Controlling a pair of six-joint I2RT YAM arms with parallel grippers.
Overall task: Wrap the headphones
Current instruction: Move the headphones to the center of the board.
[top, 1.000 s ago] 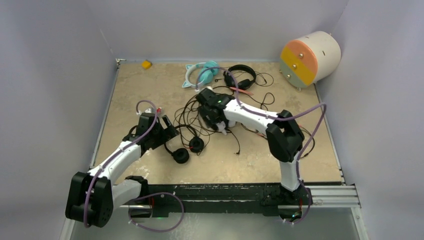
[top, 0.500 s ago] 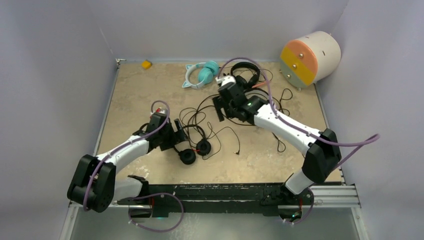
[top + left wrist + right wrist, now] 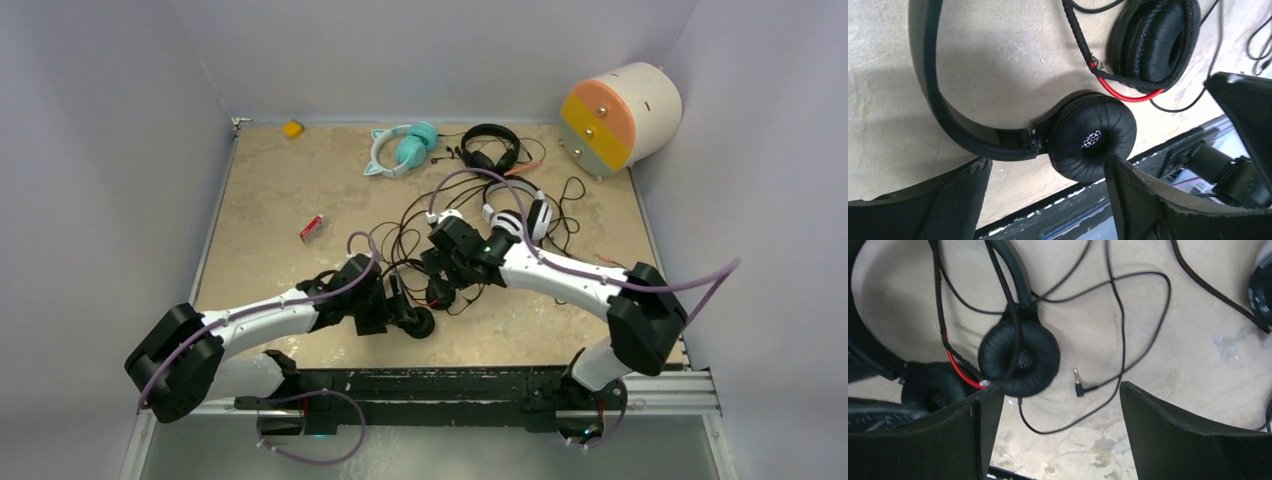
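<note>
A black pair of headphones lies near the table's front edge, both ear cups (image 3: 418, 322) showing in the top view. In the left wrist view its flat headband (image 3: 928, 60) leads to one ear cup (image 3: 1093, 137). A second cup (image 3: 1153, 42) sits farther off with a red wire beside it. My left gripper (image 3: 1045, 167) is open, just short of the nearer cup. My right gripper (image 3: 1055, 395) is open above a cup (image 3: 1019, 357), a loose jack plug (image 3: 1077, 382) and thin cable. White-and-black headphones (image 3: 520, 215), teal cat-ear headphones (image 3: 400, 148) and another black pair (image 3: 488, 148) lie farther back.
Loose black cables (image 3: 400, 225) tangle across the middle of the table. A small red object (image 3: 311, 228) lies left of centre, a yellow piece (image 3: 292, 128) at the back left. A round drawer unit (image 3: 620, 115) stands at the back right. The front rail (image 3: 480, 382) is close to the left gripper.
The left arm swept right and the black headphones slid right with it. The right gripper went back, then came forward over them. The white-and-black headphones now show.
</note>
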